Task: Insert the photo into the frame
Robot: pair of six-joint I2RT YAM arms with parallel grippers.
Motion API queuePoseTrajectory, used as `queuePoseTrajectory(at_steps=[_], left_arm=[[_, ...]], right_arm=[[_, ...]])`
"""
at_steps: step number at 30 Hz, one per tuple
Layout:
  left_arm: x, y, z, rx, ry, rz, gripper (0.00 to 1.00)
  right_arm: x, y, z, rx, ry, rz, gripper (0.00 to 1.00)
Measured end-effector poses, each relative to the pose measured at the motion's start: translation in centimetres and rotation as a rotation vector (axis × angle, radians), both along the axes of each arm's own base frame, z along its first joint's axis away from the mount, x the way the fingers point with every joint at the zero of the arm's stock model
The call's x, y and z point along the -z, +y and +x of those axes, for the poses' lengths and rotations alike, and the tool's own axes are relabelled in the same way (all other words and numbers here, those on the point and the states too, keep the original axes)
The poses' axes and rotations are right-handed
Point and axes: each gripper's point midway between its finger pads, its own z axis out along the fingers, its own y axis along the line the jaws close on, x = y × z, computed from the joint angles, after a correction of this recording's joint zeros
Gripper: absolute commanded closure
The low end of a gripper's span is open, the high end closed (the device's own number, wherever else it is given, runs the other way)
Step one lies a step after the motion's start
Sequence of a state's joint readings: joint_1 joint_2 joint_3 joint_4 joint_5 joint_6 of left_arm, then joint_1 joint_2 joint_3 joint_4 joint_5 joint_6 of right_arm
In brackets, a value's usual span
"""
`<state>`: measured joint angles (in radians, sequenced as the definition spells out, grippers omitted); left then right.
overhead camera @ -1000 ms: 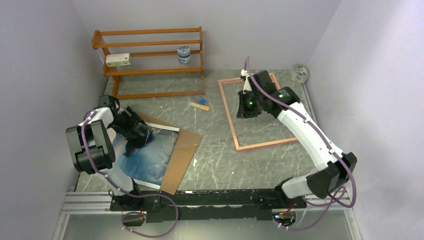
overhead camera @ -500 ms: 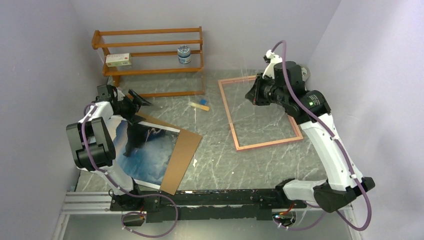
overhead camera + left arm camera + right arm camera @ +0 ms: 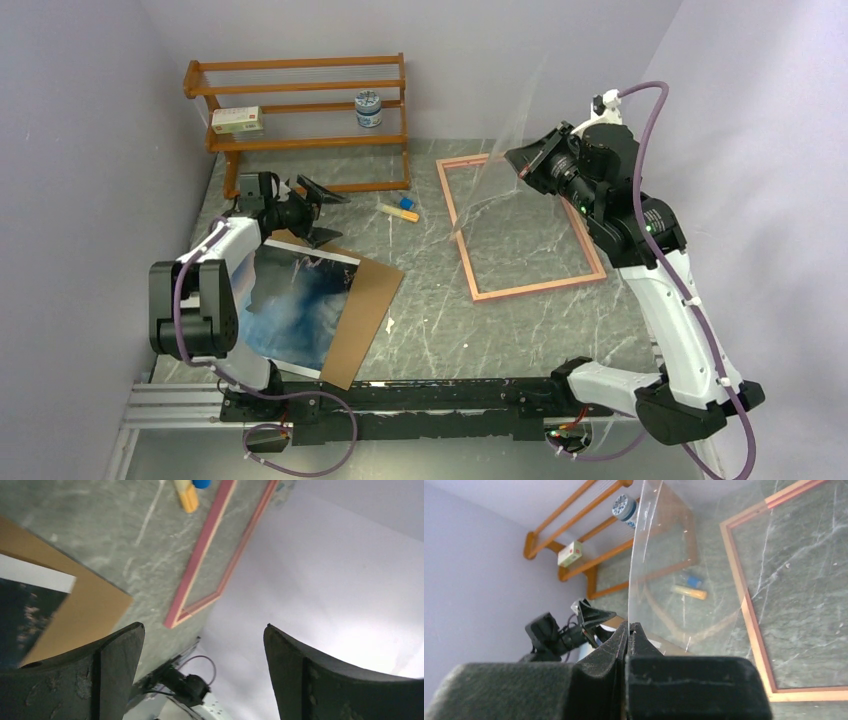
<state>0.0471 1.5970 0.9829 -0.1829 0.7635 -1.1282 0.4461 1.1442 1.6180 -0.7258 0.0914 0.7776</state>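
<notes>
The photo (image 3: 295, 305) lies flat, apparently thin, light and flexible: grip a free edge. Left hand (image 3: 322, 212) gapes wide, unladen; right hand (image 3: 629, 627) pinches a clear sheet (image 3: 659, 565).

The clear sheet (image 3: 664, 555) between my right fingers (image 3: 694, 690) is smooth and glossy, like thin plastic, while the fingers themselves are matt black with a rough, grainy face. The table (image 3: 430, 300) looks like matt grey marbled stone, and the frame (image 3: 540, 284) is smooth pink over pale wood. The photo (image 3: 295, 305) has a slight sheen against the matt brown board (image 3: 370, 295), and the rack (image 3: 300, 141) is varnished orange wood.
</notes>
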Motion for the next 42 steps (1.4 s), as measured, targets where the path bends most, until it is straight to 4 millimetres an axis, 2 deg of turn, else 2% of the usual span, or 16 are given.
queuePoseTrajectory(at_steps=[4,7,11,15,21,26,31,36,42], left_arm=[[-2.7,-0.7,-0.5,-0.051,0.023,-0.056,0.06],[-3.9,-1.0,-1.0,-0.1,0.073,-0.107,0.06],[-4.5,-2.2,-1.6,-0.138,0.158,-0.163,0.06],[-4.8,-4.5,-2.1,-0.147,0.223,-0.2,0.06],[-5.6,-7.2,-1.4,-0.203,0.255,-0.286,0.06],[-6.7,-11.5,-2.1,-0.173,0.283,-0.344,0.06],[-7.2,-14.7,-2.2,-0.169,0.292,-0.39,0.06],[-7.8,-17.3,-1.6,-0.138,0.274,-0.423,0.06],[-8.2,-19.1,-2.8,-0.096,0.277,-0.431,0.06]], right_arm=[[0.0,-0.4,0.9,0.083,0.029,0.071,1.0],[-0.1,-0.6,1.8,0.133,0.041,0.117,1.0],[-0.1,-0.5,3.1,0.177,0.048,0.158,1.0],[0.2,-0.2,3.9,0.199,0.066,0.19,1.0],[1.1,-0.4,3.3,0.222,0.096,0.252,1.0],[1.5,-0.5,2.9,0.233,0.115,0.283,1.0],[2.4,-0.7,2.5,0.241,0.136,0.291,1.0],[2.4,-0.8,2.2,0.24,0.133,0.294,1.0],[3.8,-0.9,1.8,0.237,0.144,0.285,1.0]])
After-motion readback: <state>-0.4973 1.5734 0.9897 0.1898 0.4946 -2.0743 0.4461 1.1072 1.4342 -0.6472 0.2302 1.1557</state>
